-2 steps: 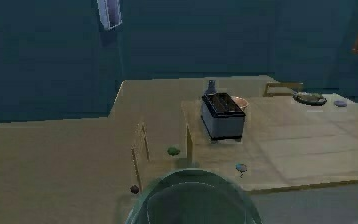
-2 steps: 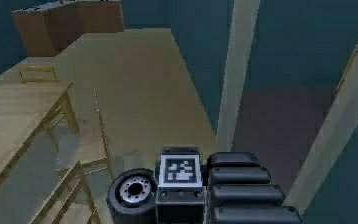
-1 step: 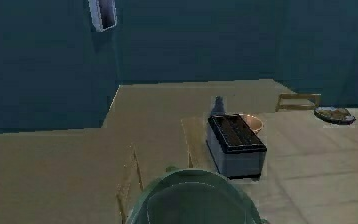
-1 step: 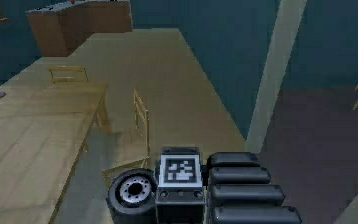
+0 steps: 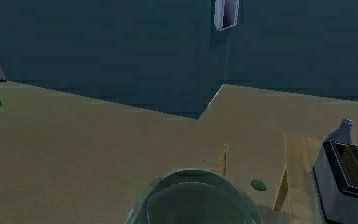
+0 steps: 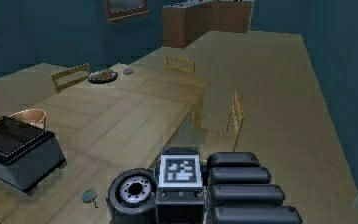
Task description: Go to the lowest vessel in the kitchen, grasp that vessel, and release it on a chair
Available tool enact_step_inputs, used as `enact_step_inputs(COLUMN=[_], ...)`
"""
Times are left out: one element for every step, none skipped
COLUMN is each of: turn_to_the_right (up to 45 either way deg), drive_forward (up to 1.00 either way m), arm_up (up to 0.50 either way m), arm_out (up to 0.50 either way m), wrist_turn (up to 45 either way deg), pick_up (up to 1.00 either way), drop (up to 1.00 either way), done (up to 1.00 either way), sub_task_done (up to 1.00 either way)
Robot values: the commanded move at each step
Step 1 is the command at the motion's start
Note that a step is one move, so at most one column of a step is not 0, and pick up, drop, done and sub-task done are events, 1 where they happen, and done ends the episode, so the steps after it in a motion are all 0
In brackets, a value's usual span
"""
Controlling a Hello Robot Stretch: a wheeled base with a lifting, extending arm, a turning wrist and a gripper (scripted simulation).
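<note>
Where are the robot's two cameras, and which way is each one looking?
Forward view: on the robot, facing ahead and down at floor, a blue wall corner and a clear dome.
Arm side view: on the robot's body, facing sideways over the wooden table; the dark arm shows at the bottom.
Shared: the black box on the table, at the arm side view's left.

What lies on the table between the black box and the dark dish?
In the arm side view, a tan rounded thing sits just behind the black box; from there to the dark dish the wooden table is bare.
</note>
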Motion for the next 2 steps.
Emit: enact_step_inputs(turn_to_the_right=[0.0,0.0], drive_forward=[0.0,0.0], arm_up=[0.0,0.0], arm_out=[0.26,0.0], wrist_turn=[0.0,45.0], pick_up=[0.0,0.0], drop=[0.0,0.0], done=[0.0,0.0], sub_task_done=[0.0,0.0])
